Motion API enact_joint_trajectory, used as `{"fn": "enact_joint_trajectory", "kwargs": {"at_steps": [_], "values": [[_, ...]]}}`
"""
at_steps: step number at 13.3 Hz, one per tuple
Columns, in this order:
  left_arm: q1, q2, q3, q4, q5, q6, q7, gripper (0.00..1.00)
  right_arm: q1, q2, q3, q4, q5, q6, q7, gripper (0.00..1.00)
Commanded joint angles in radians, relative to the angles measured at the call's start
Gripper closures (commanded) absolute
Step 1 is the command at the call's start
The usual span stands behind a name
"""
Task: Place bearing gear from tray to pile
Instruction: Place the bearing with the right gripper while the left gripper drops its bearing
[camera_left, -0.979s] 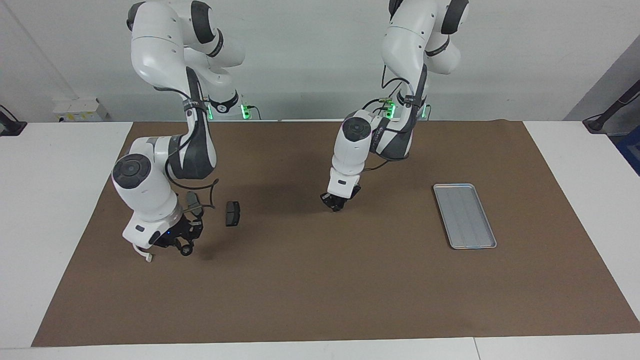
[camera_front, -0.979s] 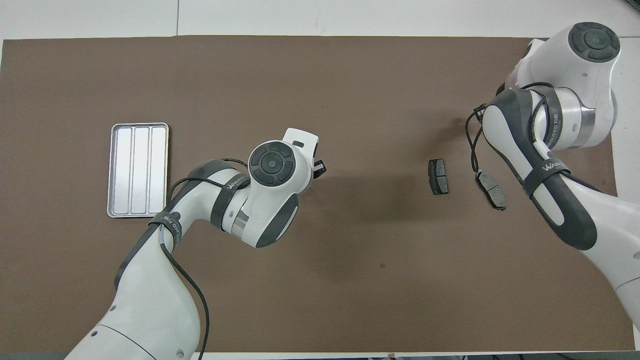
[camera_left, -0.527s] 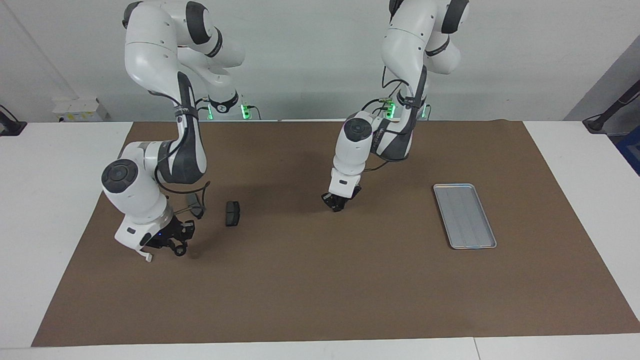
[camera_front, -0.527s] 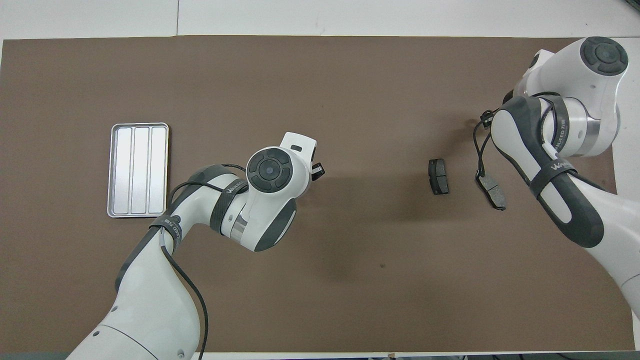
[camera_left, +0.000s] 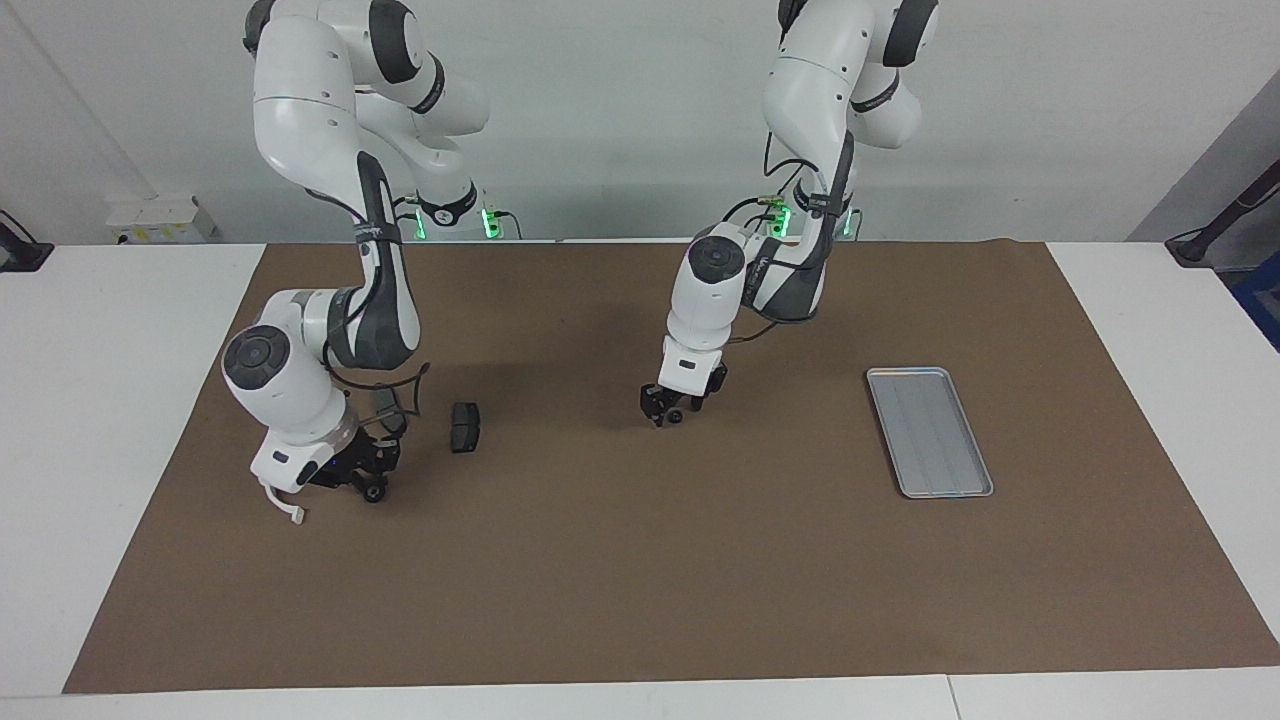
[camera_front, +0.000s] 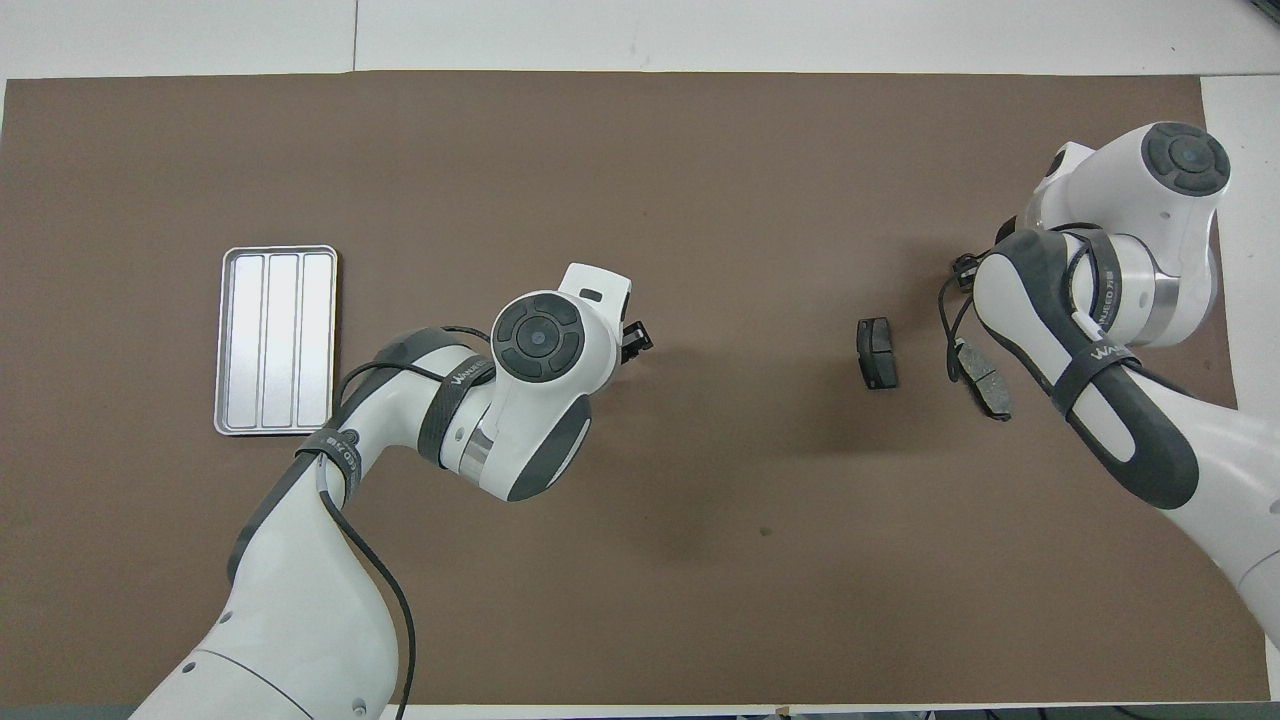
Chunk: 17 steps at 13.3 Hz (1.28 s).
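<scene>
The silver tray (camera_left: 930, 432) (camera_front: 278, 340) lies bare toward the left arm's end of the table. At the right arm's end is the pile: one dark brake pad (camera_left: 465, 427) (camera_front: 877, 352), a second brake pad (camera_front: 985, 380) partly under the right arm, and a white curved bracket (camera_left: 288, 508) peeking out below the right hand. My right gripper (camera_left: 368, 487) is low over the mat beside the pile, shut on a small dark round part, the bearing gear (camera_left: 376, 493). My left gripper (camera_left: 668, 412) (camera_front: 635, 340) hangs open over the middle of the mat, holding nothing.
A brown mat (camera_left: 640, 580) covers the table, with white tabletop (camera_left: 1180, 400) showing at both ends. The right arm's forearm and cable hang over the pile in the overhead view.
The left gripper's fingers have spread open. The right hand has shifted slightly over the pile, staying low with the round part in it.
</scene>
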Motion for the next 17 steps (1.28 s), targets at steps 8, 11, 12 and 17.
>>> {"fn": "enact_joint_trajectory", "kwargs": {"at_steps": [8, 11, 12, 17], "values": [[0.213, -0.229, 0.016, 0.1, -0.005, -0.33, 0.056, 0.0, -0.008, -0.039, 0.016, -0.041, 0.024, 0.023, 0.033, 0.02], [0.3, -0.306, 0.018, 0.106, -0.002, -0.455, 0.221, 0.0, 0.021, -0.069, 0.017, -0.003, 0.017, 0.018, 0.117, 0.01], [0.345, -0.333, 0.018, 0.106, -0.002, -0.49, 0.288, 0.0, 0.055, -0.089, 0.014, 0.02, 0.006, 0.004, 0.142, 0.0], [0.502, -0.471, 0.018, 0.106, -0.002, -0.695, 0.551, 0.0, 0.064, -0.203, 0.017, 0.037, 0.004, -0.085, 0.179, 0.0]]}}
